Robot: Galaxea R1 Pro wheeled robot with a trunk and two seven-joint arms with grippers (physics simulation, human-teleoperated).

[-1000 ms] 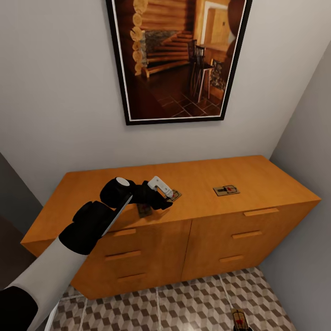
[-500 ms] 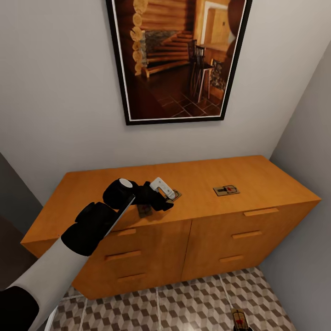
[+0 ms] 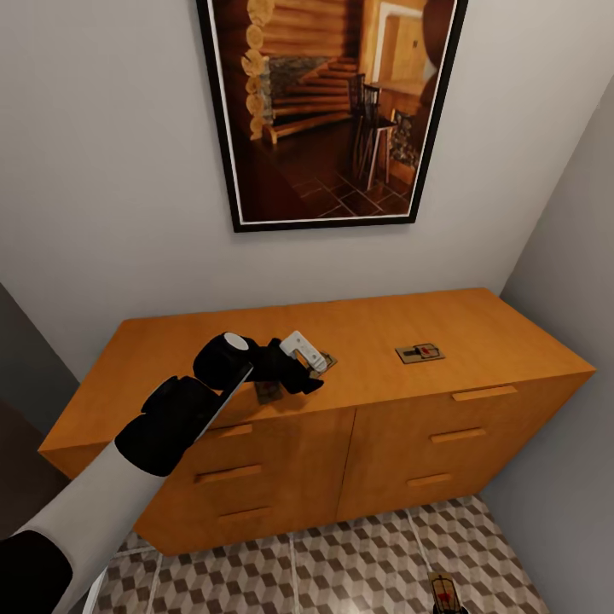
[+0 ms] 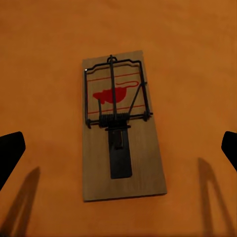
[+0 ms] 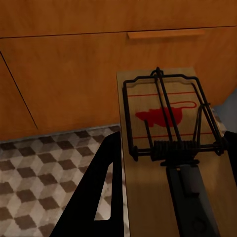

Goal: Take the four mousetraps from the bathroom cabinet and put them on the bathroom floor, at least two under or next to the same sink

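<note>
Three mousetraps (image 3: pixel 419 353) on cabinet (image 3: pixel 477 337), left claw (image 3: pixel 309 368) open above one (image 4: pixel 121 128)

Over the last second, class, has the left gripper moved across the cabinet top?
Yes, slightly: the left gripper has crept right along the cabinet, toward the mousetrap lying further right.

**White sleeve, black joints, pale claw**

In the head view the left arm (image 3: pixel 162 426) has a smooth white forearm shell that gives way to bulky matte black joint housings. A round white cap (image 3: pixel 230 343) sits on the black wrist. The left claw (image 3: pixel 309 362) carries a pale grey finger block with small holes. In the right wrist view, a flat black finger (image 5: pixel 101 195) has a long triangular cut-out.
</note>
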